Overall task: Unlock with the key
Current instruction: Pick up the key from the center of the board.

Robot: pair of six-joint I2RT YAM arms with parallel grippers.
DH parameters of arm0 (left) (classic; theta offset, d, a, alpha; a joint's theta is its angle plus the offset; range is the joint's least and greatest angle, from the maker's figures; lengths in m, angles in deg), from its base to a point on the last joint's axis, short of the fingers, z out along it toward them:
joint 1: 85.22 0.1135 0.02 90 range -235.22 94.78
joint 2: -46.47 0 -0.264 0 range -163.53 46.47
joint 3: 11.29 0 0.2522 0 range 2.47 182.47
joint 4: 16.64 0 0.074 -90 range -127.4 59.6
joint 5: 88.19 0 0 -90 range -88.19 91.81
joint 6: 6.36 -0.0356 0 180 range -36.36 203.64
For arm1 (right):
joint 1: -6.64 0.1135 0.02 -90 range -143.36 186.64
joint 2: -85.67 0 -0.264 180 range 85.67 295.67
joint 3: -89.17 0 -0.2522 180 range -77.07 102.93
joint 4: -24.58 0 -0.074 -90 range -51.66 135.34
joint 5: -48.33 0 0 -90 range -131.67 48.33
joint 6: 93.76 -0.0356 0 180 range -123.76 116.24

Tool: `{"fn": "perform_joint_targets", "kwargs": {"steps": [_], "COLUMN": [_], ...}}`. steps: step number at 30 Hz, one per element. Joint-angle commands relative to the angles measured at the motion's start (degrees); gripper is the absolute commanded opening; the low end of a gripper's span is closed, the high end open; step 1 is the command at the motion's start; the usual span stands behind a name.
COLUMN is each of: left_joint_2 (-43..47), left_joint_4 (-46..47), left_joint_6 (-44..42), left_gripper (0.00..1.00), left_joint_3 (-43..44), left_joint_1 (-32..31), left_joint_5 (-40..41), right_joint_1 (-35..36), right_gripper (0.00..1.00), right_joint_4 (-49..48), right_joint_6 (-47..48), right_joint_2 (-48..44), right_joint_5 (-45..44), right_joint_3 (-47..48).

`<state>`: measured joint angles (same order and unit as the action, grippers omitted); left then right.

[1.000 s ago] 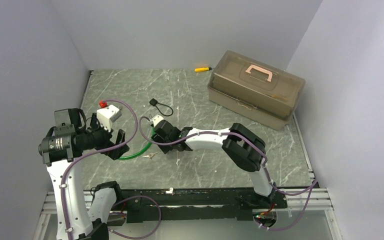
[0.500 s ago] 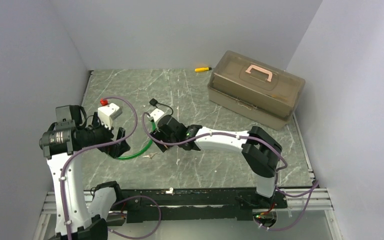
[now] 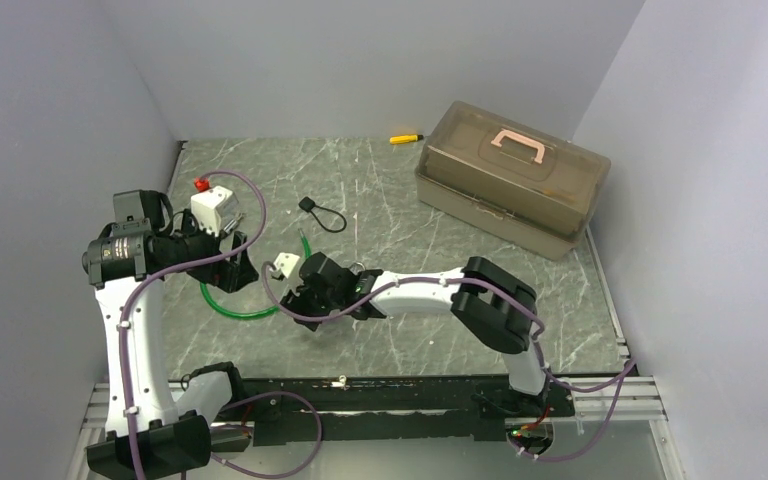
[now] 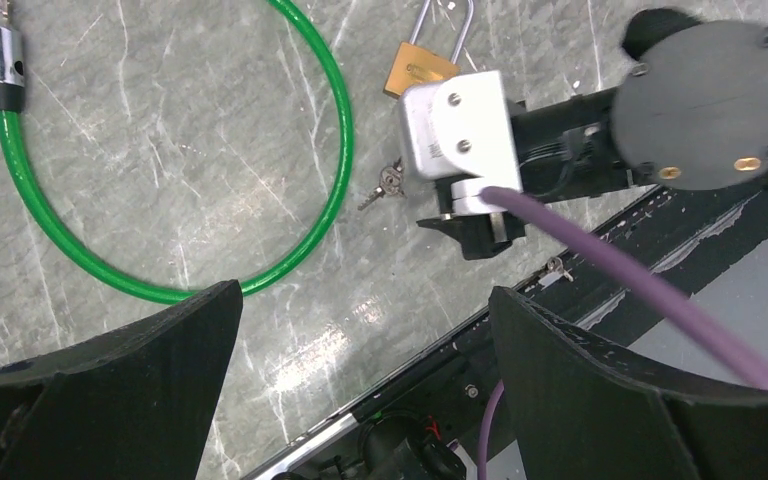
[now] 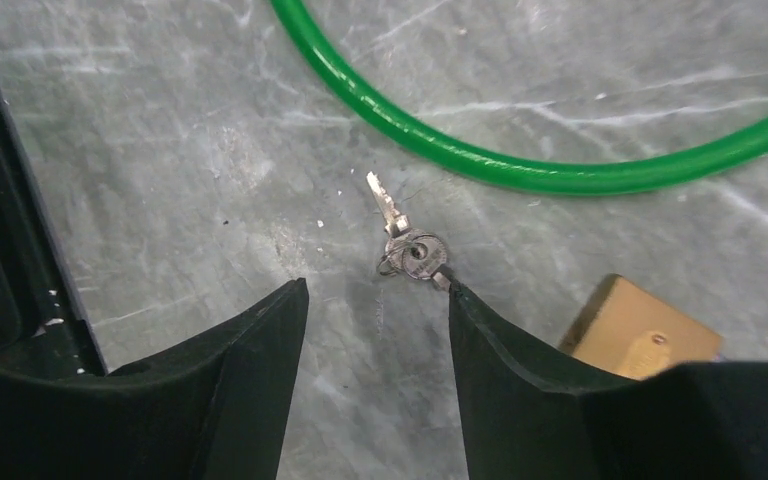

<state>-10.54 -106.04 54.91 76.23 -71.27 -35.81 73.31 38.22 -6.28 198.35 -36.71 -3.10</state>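
Observation:
The key is a tiny silvery key on a small ring, lying flat on the marble table. My right gripper is open just above the table, and its right fingertip is touching or nearly touching the key's ring. The brass padlock lies just right of it, and its shackle shows in the left wrist view. The key also shows there, beside the right gripper's white wrist block. In the top view the right gripper hides the key. My left gripper is open and empty, raised to the left.
A green cable loop lies between the grippers, and its chrome end is on the table. A brown toolbox stands at the back right. A yellow-and-black tool and a black cord loop lie farther back. The black front rail is near.
My right gripper has moved left and toward the near edge, down over the key. My left gripper has moved slightly toward the back, so more of the green cable shows.

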Motion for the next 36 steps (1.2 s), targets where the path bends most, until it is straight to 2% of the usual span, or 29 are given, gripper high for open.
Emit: {"fn": "perform_joint_targets", "kwargs": {"steps": [1,10,16,21,25,27,28,29,36], "left_joint_2": [0.0,0.0,0.2,0.4,1.1,1.0,1.1,1.2,1.9], "left_joint_4": [1.5,0.6,0.2,-1.1,-0.9,-1.3,-1.5,-1.6,-2.0], "left_joint_6": [1.1,0.0,-0.6,-1.3,-1.3,-1.5,-1.6,-1.8,-3.0], "left_gripper": [0.99,0.99,0.99,0.99,0.99,0.99,0.99,0.99,0.99], "left_joint_3": [1.9,2.4,3.1,4.1,3.7,3.7,3.7,3.7,2.5], "left_joint_1": [0.2,0.3,0.3,0.3,0.3,0.3,0.3,0.3,0.2], "left_joint_5": [-0.2,-1.1,-1.5,-2.3,-2.6,-2.7,-2.8,-2.8,-3.0], "right_joint_1": [-0.1,-0.2,-0.2,-0.2,-0.2,-0.2,-0.3,-0.2,-0.2], "right_gripper": [0.56,0.54,0.43,0.39,0.27,0.13,0.03,0.0,0.0], "right_joint_4": [-4.6,-5.2,-5.1,-4.8,-3.6,-2.5,-1.7,-1.0,-2.8], "right_joint_6": [1.3,2.0,3.8,4.1,4.5,4.4,4.5,4.3,3.6], "right_joint_2": [2.9,6.3,7.4,8.0,8.9,9.2,9.3,9.4,7.0], "right_joint_5": [5.2,4.9,4.5,3.8,4.0,4.4,4.4,4.5,2.0], "right_joint_3": [3.1,4.6,4.1,3.6,4.0,4.4,4.8,5.1,1.0]}}
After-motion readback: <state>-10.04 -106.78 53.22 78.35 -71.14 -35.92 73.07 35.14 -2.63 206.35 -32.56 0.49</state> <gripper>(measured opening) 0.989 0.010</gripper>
